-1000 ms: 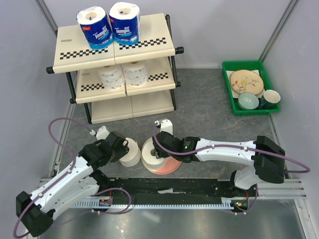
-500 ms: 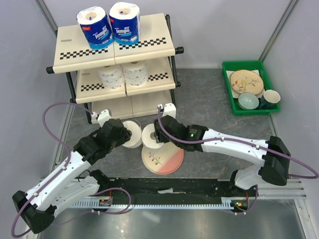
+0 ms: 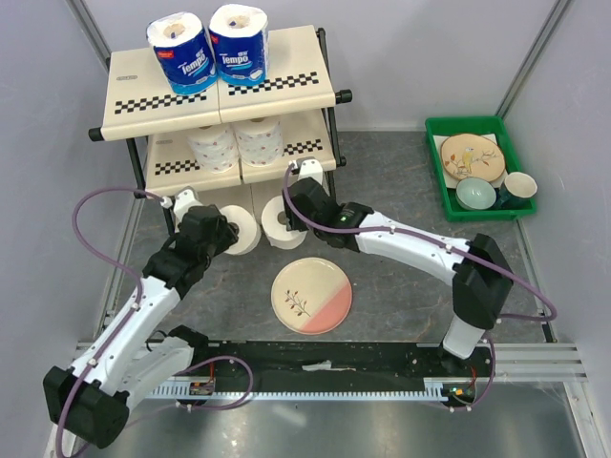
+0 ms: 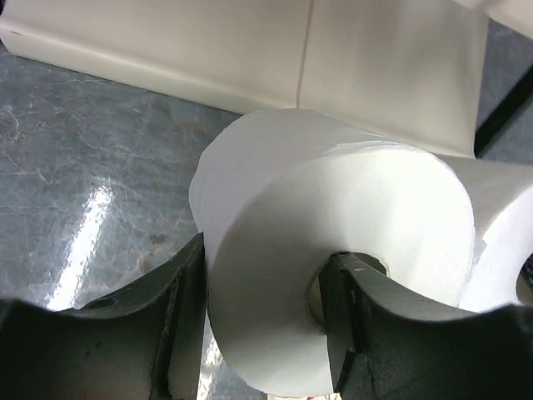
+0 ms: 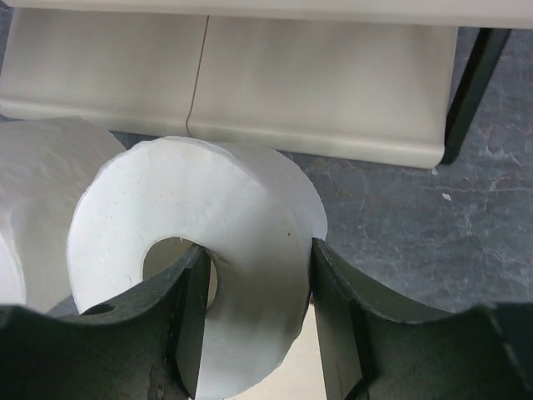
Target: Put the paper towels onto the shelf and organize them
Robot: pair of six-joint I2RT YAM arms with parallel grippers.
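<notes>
Paper towels: where do they stand now?

Four are on the shelf already. Two blue-wrapped rolls stand on the top tier and two bare rolls on the middle one. I'm holding the last two side by side, just in front of the bottom tier, which has nothing on it yet.

What has changed?

A second ago both were down by the pink-and-cream plate, and my right one sat on it. Now the plate lies bare, well back toward the arm bases, and both rolls are up at the foot of the shelf. I judge that only the push onto the lowest panel is left.

And the grip, the arms?

My left gripper pinches the wall of the left roll, with one finger inside the core and the other outside. My right gripper holds the right roll the same way. The left arm bends forward and inward from its base. The right arm stretches long across to the left, with its wrist near the shelf's front leg. Both wrist cameras face the bottom panel's edge. I cannot tell whether the two rolls touch each other or the table.
</notes>
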